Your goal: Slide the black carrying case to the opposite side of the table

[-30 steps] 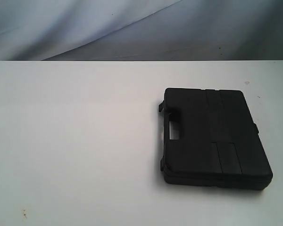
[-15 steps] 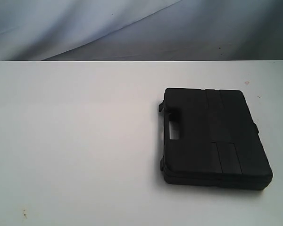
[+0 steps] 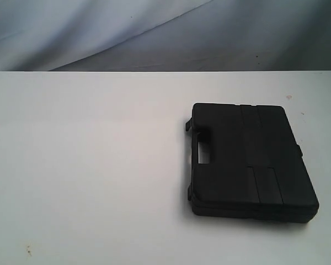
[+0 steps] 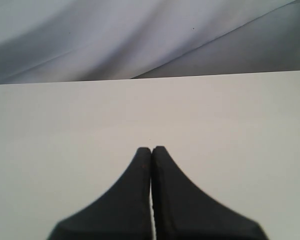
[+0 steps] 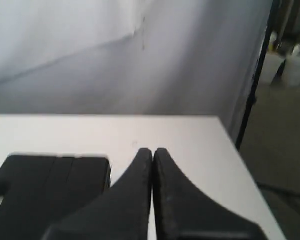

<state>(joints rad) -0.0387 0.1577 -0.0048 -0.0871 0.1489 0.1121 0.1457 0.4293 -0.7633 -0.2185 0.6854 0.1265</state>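
the black hard-plastic rectangular carrying case [image 3: 248, 160] lies flat, lid up, on the right half of the large plain white flat worktop [image 3: 88, 165], nearer the front edge than the back. its long axis runs from far to near in the exterior view, skewing slightly rightward toward the near end. the handle side faces the middle of the worktop, with an oblong handle cut-out [image 3: 203, 150] through which the white surface shows. the lid is matte with rounded corners, crossed by shallow grooves that mark off narrow panels, and a seam runs along the near edge where the two shells meet. a small tab juts out at the handle side's far end. behind the worktop hangs a grey-blue draped cloth [image 3: 154, 33]. the left tool [image 4: 151, 149] has its two black fingers pressed together, empty, over bare worktop. the right tool [image 5: 152, 151] is likewise closed and empty, with the case [image 5: 45, 190] showing beside it.
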